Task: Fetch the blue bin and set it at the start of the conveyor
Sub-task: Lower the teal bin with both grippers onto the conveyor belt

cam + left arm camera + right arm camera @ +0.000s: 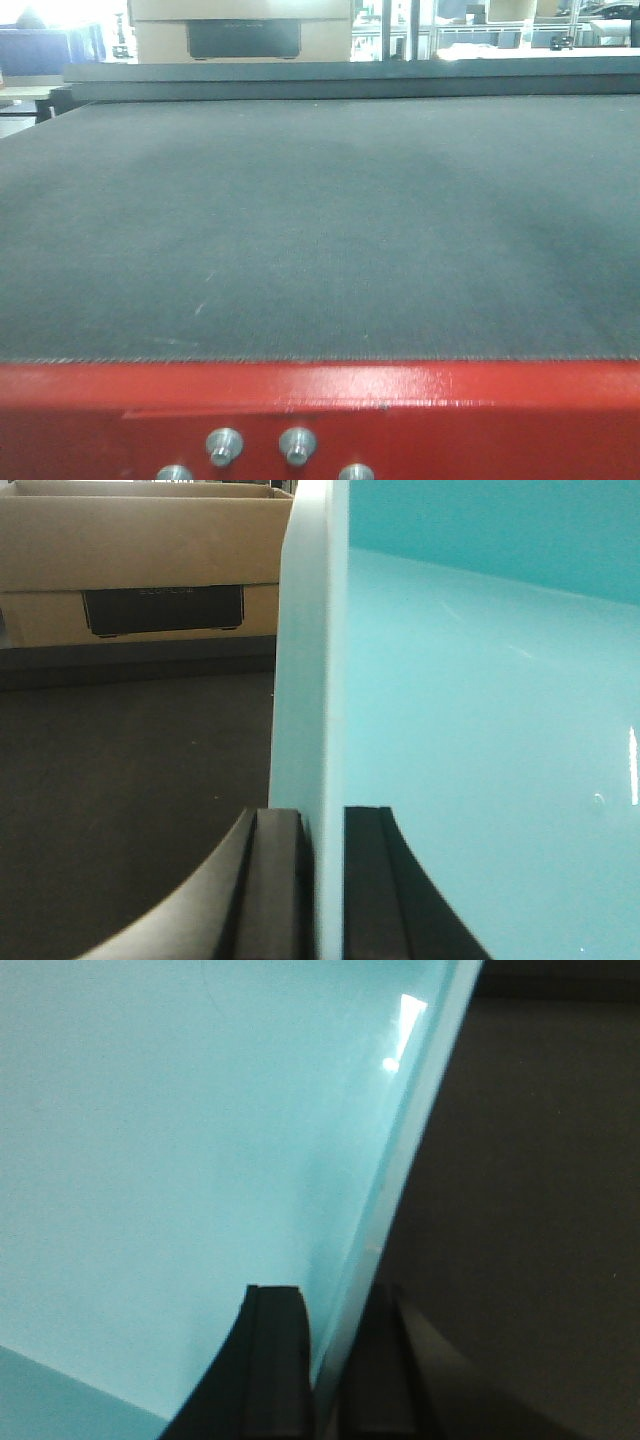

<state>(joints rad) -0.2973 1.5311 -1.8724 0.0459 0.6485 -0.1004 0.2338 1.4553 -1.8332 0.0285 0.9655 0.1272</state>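
The blue bin [480,730] fills the right of the left wrist view, pale turquoise and smooth inside. My left gripper [325,825] is shut on its left wall, one black finger outside, one inside. The same bin [180,1140] fills the left of the right wrist view, where my right gripper [335,1305] is shut on its right wall. Under both lies the dark belt of the conveyor start [320,230], edged in front by a red frame [320,395] with silver bolts. In the front view neither bin nor grippers appear.
A cardboard box [240,30] with a dark cut-out handle stands beyond the belt's far end, seen also as the box [140,570] in the left wrist view. A raised dark ledge [350,78] crosses the back of the belt.
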